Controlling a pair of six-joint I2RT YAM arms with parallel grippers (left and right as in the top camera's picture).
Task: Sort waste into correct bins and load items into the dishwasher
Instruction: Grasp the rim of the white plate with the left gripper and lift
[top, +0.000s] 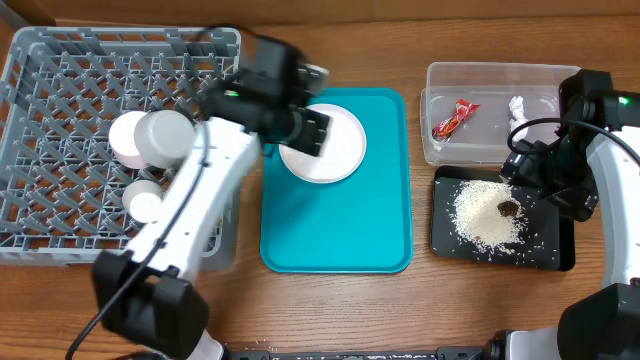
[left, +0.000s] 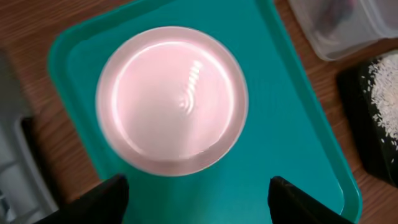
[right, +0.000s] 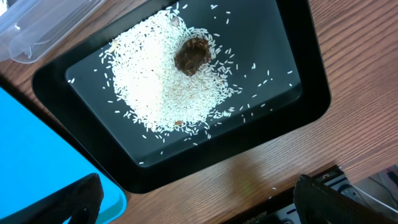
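white plate on the teal tray, left gripper above
the plate lies flat at the teal tray's far end; the left gripper is spread wide, holding nothing. right of the teal tray the right gripper hangs wide open over a black tray of rice; left of it sits the dish rack

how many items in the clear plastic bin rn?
2. A red crinkled wrapper lies at the left of the clear plastic bin, a crumpled white paper scrap at its right. The right arm covers that corner, so more may be hidden.
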